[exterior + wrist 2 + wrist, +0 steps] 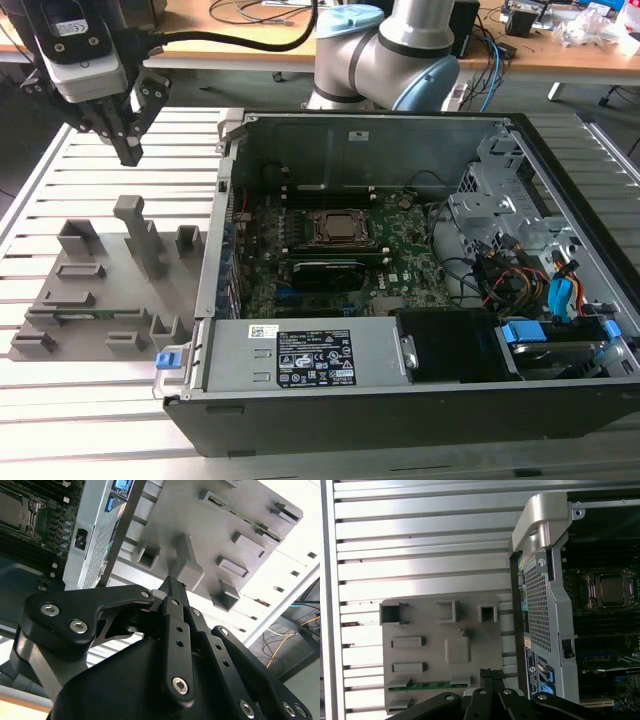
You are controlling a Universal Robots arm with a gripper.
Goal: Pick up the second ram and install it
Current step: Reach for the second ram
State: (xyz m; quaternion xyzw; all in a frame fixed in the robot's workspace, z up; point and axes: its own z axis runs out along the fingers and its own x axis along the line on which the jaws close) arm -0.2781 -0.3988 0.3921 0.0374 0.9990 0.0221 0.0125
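Ram (427,684) is sitting on edge in a long slot of the grey holder (440,630), with its green upper edge showing. In the exterior view the ram (72,316) is lying toward the holder's (45,300) near side, well apart from your tool (130,155).

Tool is hanging above the slatted desk (100,400), up over the holder and touching nothing. Its fingers are reading narrow, pressed together, and they are holding nothing. In the second wrist view the tool (172,582) is pointing down at the holder's (210,535) tall post. In the first wrist view its tip (491,674) is showing just beside the holder's edge.

Case (400,400) is lying open on the desk, just beside the holder on the exterior view's right. You are seeing the motherboard (400,250) flat inside it, with the CPU socket (343,228) near its middle. Both wrist views are catching the case's perforated wall (540,610) and part of the motherboard (35,535) past it. Arm (410,50) is rising behind the case's far wall.
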